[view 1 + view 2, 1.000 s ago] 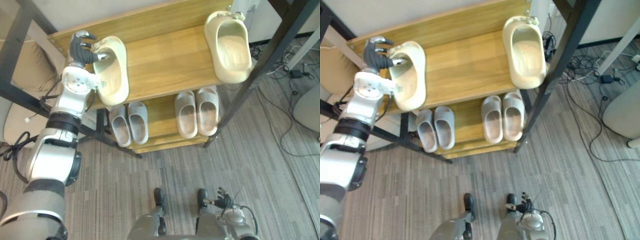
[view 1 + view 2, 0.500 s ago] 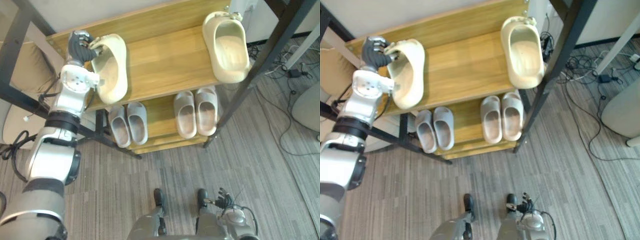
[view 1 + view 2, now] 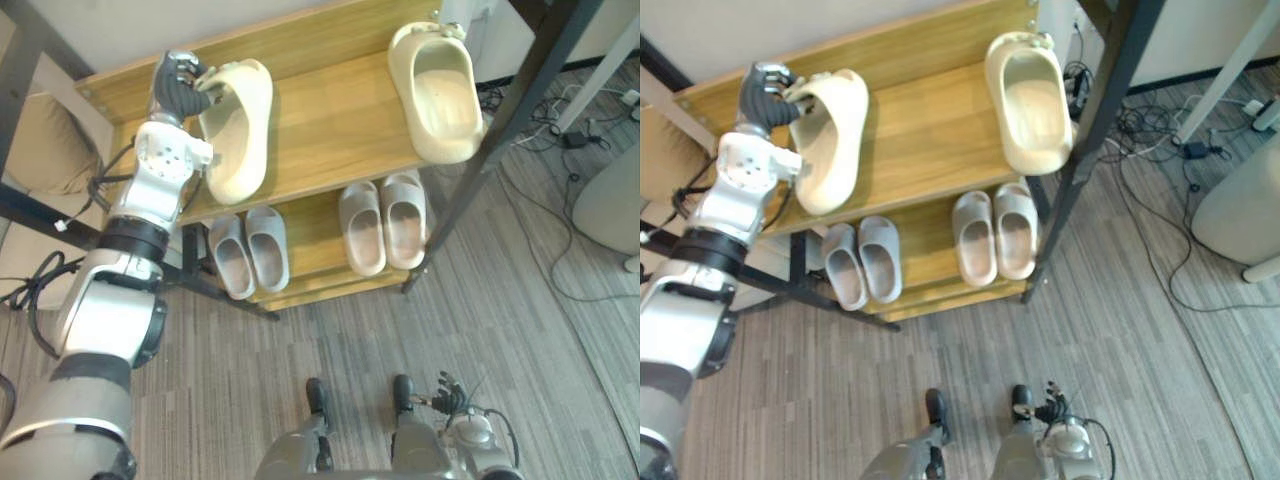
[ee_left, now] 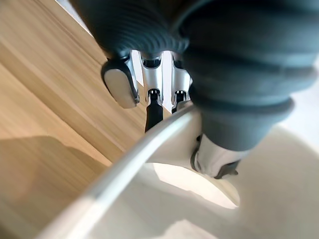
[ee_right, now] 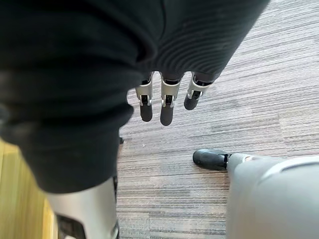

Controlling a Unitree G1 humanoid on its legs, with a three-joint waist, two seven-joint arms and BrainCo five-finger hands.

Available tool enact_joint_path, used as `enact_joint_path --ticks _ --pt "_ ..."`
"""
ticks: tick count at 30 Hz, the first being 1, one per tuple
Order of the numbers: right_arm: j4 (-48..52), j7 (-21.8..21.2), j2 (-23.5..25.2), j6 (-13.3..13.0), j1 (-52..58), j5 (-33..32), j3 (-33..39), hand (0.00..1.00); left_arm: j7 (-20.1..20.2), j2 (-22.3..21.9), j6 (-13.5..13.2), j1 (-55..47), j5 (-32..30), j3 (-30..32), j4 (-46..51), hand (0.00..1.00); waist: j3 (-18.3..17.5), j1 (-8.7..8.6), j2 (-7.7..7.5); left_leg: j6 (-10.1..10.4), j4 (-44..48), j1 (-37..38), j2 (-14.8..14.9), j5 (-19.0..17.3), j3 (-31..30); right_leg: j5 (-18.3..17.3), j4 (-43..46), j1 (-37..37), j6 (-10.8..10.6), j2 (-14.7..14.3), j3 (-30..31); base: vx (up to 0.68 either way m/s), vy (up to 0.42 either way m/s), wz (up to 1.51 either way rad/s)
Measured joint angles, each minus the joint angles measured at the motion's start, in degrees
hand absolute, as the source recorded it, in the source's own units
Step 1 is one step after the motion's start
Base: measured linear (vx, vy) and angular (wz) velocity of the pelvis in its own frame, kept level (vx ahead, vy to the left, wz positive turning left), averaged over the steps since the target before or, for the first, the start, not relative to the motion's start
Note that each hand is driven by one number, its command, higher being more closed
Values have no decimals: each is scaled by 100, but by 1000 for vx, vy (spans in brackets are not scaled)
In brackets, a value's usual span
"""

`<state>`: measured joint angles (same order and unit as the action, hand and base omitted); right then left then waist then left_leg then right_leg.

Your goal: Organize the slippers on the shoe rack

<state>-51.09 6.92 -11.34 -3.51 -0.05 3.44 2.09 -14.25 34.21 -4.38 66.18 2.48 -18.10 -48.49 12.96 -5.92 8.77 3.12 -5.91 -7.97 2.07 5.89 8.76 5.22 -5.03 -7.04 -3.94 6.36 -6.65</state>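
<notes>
Gripping slipper (image 3: 238, 135) rim with curled left hand (image 3: 178, 85) at shelf's (image 3: 330, 130) left edge, right hand (image 5: 167, 104) slack; risks tipping over front edge if released.

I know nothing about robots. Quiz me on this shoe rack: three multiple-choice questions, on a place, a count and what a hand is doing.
1. Where is the cream slipper that the left hand touches? A) top shelf B) floor C) a box
2. How many slippers sit on the lower shelf? A) two B) four C) six
3. The left hand is: A) hanging free B) pinching the slipper's rim C) flat on wood

Answers: 1A, at the shelf's left end; 2B, a grey pair and a beige pair; 3B, thumb inside, fingers outside the rim.
</notes>
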Motion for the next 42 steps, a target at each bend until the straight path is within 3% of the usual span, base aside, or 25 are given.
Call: enact_joint_path --ticks 8,14,15,24,37,42 --pt "27 9 -16 1 23 -134 131 0 41 -151 0 401 -9 -177 -33 100 23 -178 21 -1 0 -111 13 0 52 80 1 -205 1 -14 179 7 8 -12" --pt "41 8 -15 -36 23 -174 177 0 80 -155 2 609 -14 -192 -68 100 53 -202 53 -1 -1 -183 14 0 152 112 0 -337 -3 -12 269 4 8 -8" --pt "42 21 -14 -41 23 -174 177 0 79 -155 4 637 -14 -191 -69 0 55 -211 53 -2 -1 -199 14 1 161 118 0 -356 -5 -13 279 7 7 -4" --pt "17 94 -4 -37 -14 -127 177 0 41 -270 23 740 -18 -81 -298 0 69 -320 47 -1 -1 -194 11 0 250 171 0 -425 -12 -14 437 13 4 -7" --pt "-51 116 6 -40 -23 -117 167 0 -48 -749 22 734 27 130 -299 0 122 -327 -17 -25 -2 -101 10 20 160 193 0 -289 -13 1 360 3 4 3" --pt "-217 117 5 -36 -108 -116 90 0 -76 -881 16 717 396 139 -292 0 126 -325 -22 -49 -2 -88 0 39 108 197 0 -241 -20 34 300 -1 15 6"
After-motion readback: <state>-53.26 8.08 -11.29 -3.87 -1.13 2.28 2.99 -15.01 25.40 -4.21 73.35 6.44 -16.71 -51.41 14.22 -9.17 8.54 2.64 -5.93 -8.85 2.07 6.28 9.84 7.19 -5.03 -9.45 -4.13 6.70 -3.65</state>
